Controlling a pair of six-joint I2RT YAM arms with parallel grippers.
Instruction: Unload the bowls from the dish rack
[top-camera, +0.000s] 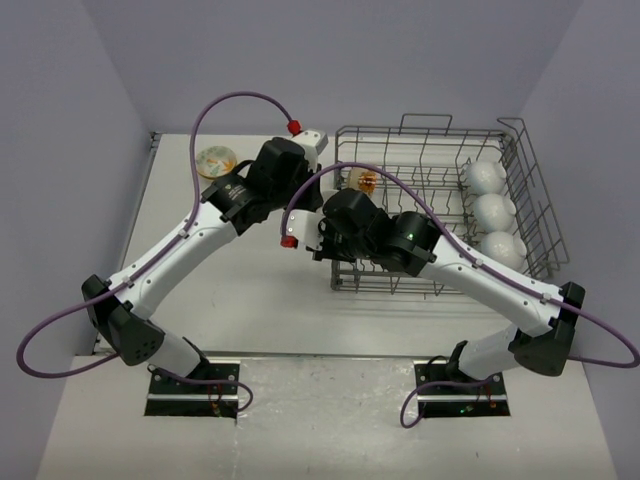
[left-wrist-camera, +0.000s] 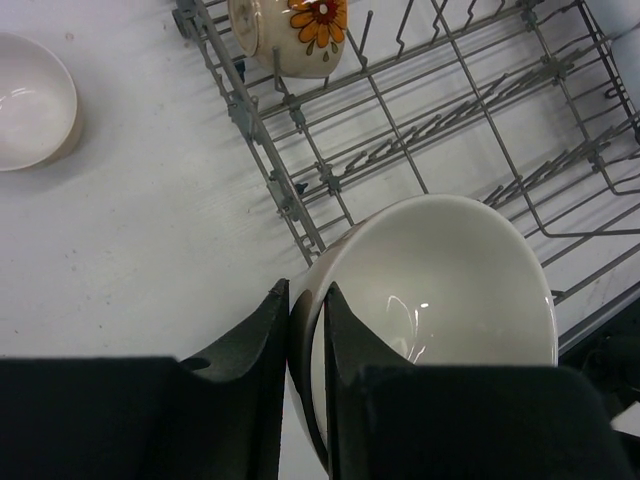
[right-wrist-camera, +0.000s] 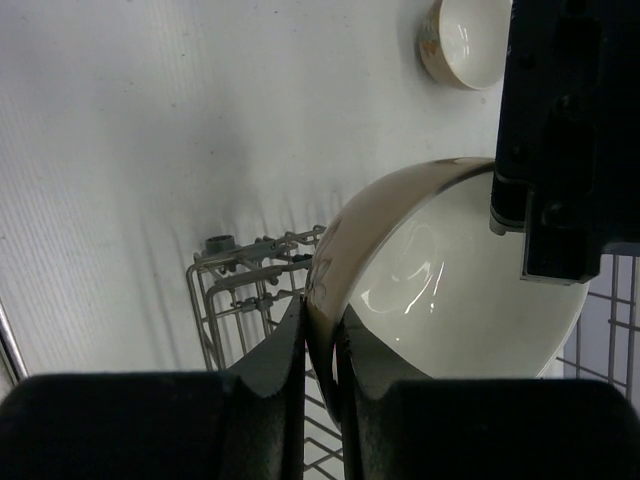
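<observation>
- Two arms on one bowl here: the left tool (left-wrist-camera: 305, 295) is pinched onto the rim of a cream bowl (left-wrist-camera: 440, 270), one finger inside the wall, one outside.
- Over to the right wrist view: the right tool (right-wrist-camera: 320, 315) is clamped on the same bowl's rim from the opposite side, with the left arm's black fingers showing across the bowl.
- The bowl is tipped up on its side, its glossy inside facing both wrist cameras, and a brownish tint runs along its outer rim.
- It sits over the left edge of the dish rack (top-camera: 440, 140), near the corner. Whether it touches the wires, I cannot tell.
- From above, the two wrists meet right at that left edge and hide almost all of the bowl.
- Deeper in the rack, at its far-left end, a flower-marked bowl (left-wrist-camera: 295, 35) with an orange bloom on its side stands among the tines.
- Along the right end of the rack, three white bowls (top-camera: 493, 211) stand in a row, one behind another.
- Out on the tabletop (top-camera: 260, 300), well to the left of the rack, a floral bowl (top-camera: 216, 158) sits upright by itself.
</observation>
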